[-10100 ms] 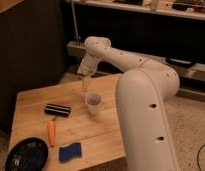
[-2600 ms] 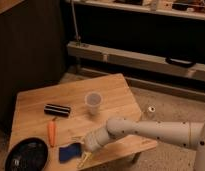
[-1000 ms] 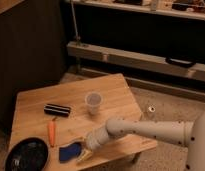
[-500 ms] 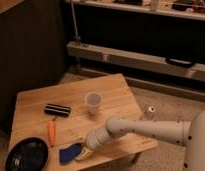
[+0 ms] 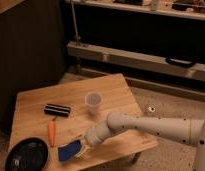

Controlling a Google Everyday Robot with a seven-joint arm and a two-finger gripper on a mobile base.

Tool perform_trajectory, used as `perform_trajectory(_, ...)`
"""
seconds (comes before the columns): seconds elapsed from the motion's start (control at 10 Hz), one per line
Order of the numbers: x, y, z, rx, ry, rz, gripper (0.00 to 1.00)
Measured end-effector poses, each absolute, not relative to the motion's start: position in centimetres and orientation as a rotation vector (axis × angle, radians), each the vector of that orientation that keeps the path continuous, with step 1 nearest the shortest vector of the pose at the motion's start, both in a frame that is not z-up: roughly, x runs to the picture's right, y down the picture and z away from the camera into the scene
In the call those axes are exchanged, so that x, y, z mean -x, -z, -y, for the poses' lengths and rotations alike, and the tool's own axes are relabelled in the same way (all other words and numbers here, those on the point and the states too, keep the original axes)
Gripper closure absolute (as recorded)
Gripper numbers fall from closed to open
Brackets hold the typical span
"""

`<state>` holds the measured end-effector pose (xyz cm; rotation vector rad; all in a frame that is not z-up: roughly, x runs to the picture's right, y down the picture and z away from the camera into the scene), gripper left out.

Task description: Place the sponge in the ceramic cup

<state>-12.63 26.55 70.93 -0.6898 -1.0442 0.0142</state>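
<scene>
The blue sponge (image 5: 69,150) is at the front left of the wooden table (image 5: 116,90), with its right end tipped up. My gripper (image 5: 82,146) is at that raised end, shut on the sponge, and the white arm reaches in from the right. The pale ceramic cup (image 5: 93,101) stands upright near the table's middle, behind the gripper and apart from it.
An orange carrot (image 5: 51,132) lies left of the sponge. A black cylindrical roll (image 5: 57,109) lies behind the carrot. A round black plate (image 5: 27,155) sits at the front left corner. A dark shelf unit (image 5: 136,55) runs along the back.
Ten seconds ago the arm was high over the cup; it has come down to the sponge. Over the last second the sponge's right end has tipped up in the gripper.
</scene>
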Motion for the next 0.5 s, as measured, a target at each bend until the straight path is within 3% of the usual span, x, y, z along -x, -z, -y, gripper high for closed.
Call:
perform_trajectory(0.3,11.8,-67.2,-20.8,0.65,0.058,0.977,0.68)
perform_trajectory(0.5,10.2,-67.0,-17.3,0.631,0.082,0.925,0.68)
